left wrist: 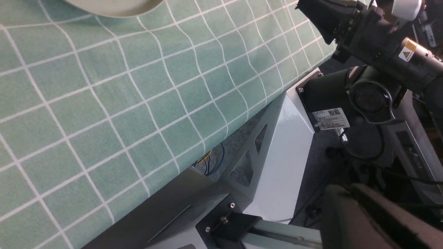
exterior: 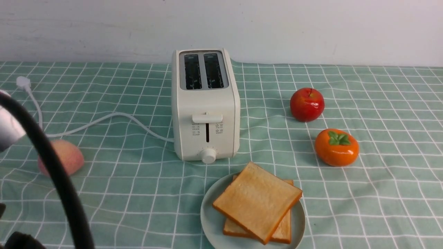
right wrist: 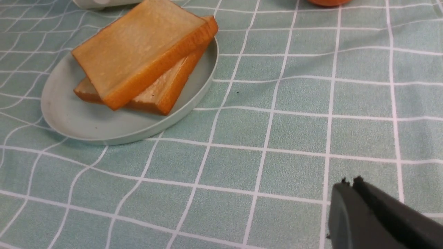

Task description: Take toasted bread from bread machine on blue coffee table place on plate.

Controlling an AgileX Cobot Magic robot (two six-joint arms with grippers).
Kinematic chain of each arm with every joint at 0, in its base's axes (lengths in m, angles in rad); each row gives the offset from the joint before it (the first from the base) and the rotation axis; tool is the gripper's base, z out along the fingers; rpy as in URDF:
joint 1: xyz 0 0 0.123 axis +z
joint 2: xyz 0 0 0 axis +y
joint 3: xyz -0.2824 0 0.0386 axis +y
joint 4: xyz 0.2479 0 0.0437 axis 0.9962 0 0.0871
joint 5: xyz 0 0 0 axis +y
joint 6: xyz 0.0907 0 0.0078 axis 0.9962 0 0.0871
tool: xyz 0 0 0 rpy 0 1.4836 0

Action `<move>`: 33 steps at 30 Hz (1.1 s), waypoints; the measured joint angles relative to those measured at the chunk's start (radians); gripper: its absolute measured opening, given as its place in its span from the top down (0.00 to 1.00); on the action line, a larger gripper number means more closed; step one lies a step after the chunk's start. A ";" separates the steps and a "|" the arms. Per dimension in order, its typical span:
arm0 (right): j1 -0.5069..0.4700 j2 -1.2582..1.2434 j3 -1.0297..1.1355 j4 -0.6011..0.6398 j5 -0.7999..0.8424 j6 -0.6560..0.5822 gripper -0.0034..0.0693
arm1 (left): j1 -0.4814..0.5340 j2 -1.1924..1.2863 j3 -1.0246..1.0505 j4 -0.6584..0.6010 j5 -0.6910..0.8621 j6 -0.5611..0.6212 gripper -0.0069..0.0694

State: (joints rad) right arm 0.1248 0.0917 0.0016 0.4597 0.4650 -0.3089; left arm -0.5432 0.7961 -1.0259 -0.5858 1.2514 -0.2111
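Mint-green grid-patterned tablecloth (right wrist: 297, 131) spreads beyond the right gripper's (right wrist: 349, 186) clenched, empty jaws; away from them sits the two-slot toaster (exterior: 207, 103), then the nearer plate (right wrist: 83, 117) bearing two stacked toast slices (right wrist: 138, 52). The left gripper (left wrist: 342, 193) is clenched, empty.

Green gridded tablecloth (exterior: 138, 193), toaster (exterior: 193, 103), plate (exterior: 213, 221), apple (exterior: 307, 104), persimmon (exterior: 336, 148), peach (exterior: 67, 157), white cord (exterior: 93, 122)

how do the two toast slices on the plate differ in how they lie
The upper slice lies on top, its broad face almost fully in view, while the lower slice is mostly covered by it. The upper slice is turned diagonally in the front view, whereas the lower slice sits nearly square to it. Both have orange-brown crusts and are on the plate.
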 joint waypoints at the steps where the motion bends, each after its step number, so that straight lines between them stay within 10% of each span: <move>1: 0.000 0.000 0.000 0.000 0.000 0.000 0.95 | 0.000 0.000 0.000 0.009 -0.004 0.003 0.93; 17: 0.000 0.000 0.000 0.001 0.001 0.000 0.94 | 0.105 -0.277 0.311 0.641 -0.542 -0.159 0.93; 33: 0.000 0.000 0.000 0.001 0.001 0.000 0.92 | 0.444 -0.806 0.957 0.783 -0.808 -0.259 0.91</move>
State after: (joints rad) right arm 0.1248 0.0917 0.0016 0.4604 0.4662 -0.3089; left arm -0.0993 -0.0102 -0.0694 0.1968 0.4435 -0.4703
